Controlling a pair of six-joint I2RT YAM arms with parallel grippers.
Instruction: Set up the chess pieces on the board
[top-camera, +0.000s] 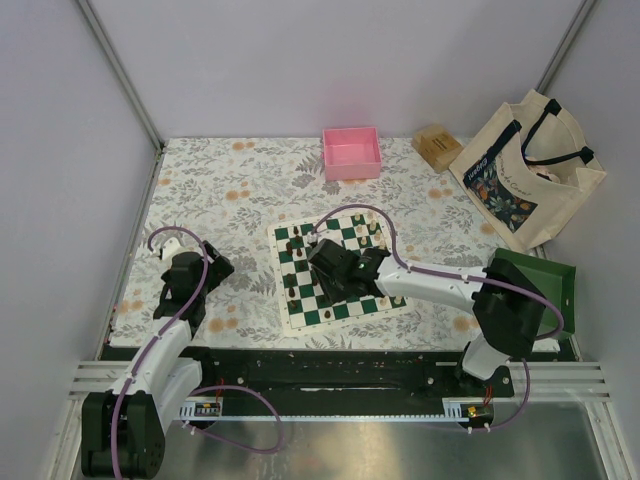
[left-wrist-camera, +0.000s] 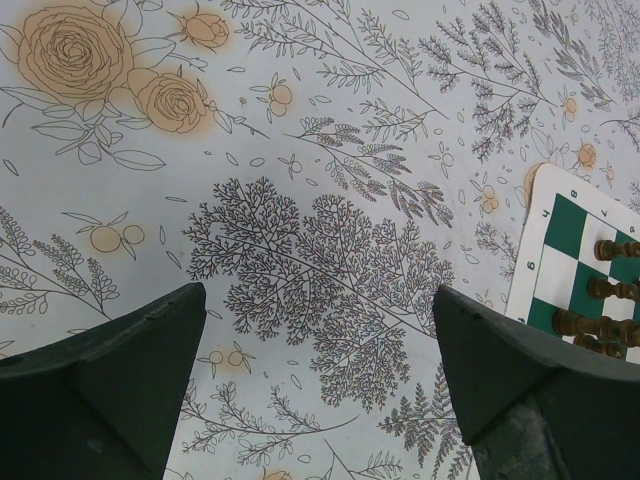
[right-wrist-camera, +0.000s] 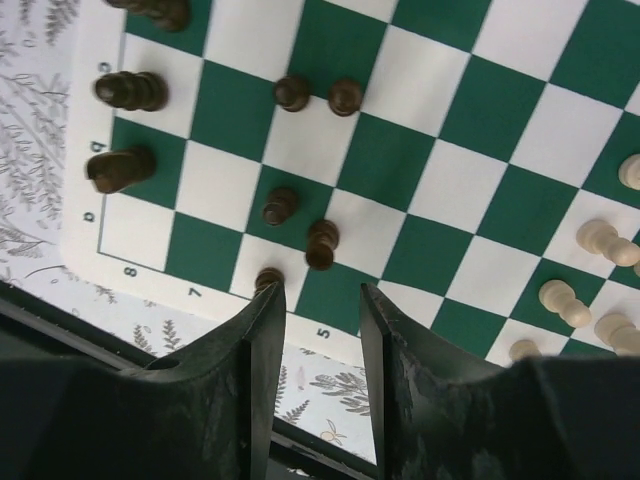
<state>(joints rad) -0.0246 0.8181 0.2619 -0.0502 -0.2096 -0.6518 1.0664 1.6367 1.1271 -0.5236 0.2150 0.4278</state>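
- Your right pincer (right-wrist-camera: 320, 290) hangs over the near border of the flat green-and-white checked board mat (right-wrist-camera: 440, 190). Its jaws stand apart with nothing between them.
- One of the small dark brown chess pieces (right-wrist-camera: 321, 243) stands just beside the tip of one finger. Others stand scattered on the squares at that end.
- You see the small cream chess pieces (right-wrist-camera: 598, 238) gathered along the opposite end of the board.
- You can read the numbers 8, 7 and 5 printed on the board's white border.
- Your left pincer (left-wrist-camera: 318, 295) hovers over the floral-print counter (left-wrist-camera: 300, 150) to the left of the board, with its jaws wide and holding nothing.
- At the back of the counter sits a square pink plastic tray (top-camera: 350, 153), and only its pink floor shows.
- To your right, a cream canvas tote bag (top-camera: 527, 170) with dark straps leans in the corner. Its dark flowered panel carries writing too small to read, and you cannot see its contents.
- A dark green tray (top-camera: 548, 283) sits behind the right arm, its inside mostly hidden.
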